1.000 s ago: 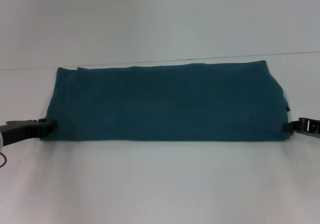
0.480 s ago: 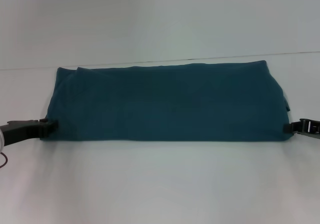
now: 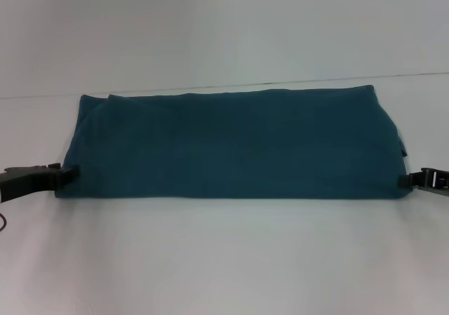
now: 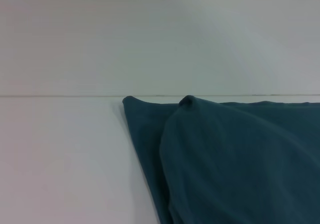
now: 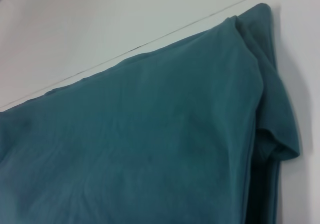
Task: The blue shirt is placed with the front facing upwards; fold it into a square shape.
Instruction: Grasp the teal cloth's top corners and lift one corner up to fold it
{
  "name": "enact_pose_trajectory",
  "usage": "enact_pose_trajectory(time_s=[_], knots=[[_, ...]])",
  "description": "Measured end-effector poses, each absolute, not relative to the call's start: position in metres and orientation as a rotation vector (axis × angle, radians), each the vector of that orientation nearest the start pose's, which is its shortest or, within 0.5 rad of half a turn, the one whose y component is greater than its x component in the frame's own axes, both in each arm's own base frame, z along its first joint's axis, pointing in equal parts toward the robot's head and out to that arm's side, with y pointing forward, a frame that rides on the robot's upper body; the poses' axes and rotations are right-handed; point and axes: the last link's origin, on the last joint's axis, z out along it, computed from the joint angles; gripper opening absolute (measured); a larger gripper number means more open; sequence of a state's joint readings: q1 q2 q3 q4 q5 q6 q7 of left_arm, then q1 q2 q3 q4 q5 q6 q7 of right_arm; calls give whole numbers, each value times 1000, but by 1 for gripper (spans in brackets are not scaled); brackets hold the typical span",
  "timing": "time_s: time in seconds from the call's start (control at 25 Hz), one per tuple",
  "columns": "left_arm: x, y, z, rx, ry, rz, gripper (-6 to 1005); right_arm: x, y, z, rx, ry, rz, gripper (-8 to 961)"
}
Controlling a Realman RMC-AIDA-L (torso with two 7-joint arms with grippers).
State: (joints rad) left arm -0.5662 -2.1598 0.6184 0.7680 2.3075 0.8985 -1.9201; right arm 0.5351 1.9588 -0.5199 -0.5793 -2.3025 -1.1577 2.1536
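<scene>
I am resting my left gripper [image 3: 62, 175] and right gripper [image 3: 407, 180] at the near corners of the soft, limp teal-blue cotton shirt [image 3: 235, 145], though I cannot tell whether either is clamped on cloth. It is lying as a long folded band stretching between my fingers on the white table [image 3: 224, 259]. I am judging the light fabric best pinched at its end edges; no containers are showing.

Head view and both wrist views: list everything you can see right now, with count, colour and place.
Dark teal-blue soft cotton shirt: one, folded into a long band lying across the table, sleeve edge sticking out at its right end.
White table: one, under the shirt, with a thin seam line behind it.
Left tool: one, black, at the shirt's near left corner.
Right tool: one, black, at the shirt's near right corner.
</scene>
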Motion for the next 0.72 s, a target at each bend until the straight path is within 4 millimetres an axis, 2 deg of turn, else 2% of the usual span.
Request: enact_pose_trajectory(time_s=[0.16,0.36,0.48,0.72], knots=[[-319,389,13,-2041,-1177,-288,328,364,356,54,-1955,1640,409,44],[-322,389,12,-2042,-1174,-260,546,364,356,54,-1954,1640,409,48],[-322,389,12,-2043,-1174,-258,752,364,356,54,-1954,1640,408,50],[-320,389,10,-2060,-1167,-254,766,365,355,54,-1953,1640,408,54]])
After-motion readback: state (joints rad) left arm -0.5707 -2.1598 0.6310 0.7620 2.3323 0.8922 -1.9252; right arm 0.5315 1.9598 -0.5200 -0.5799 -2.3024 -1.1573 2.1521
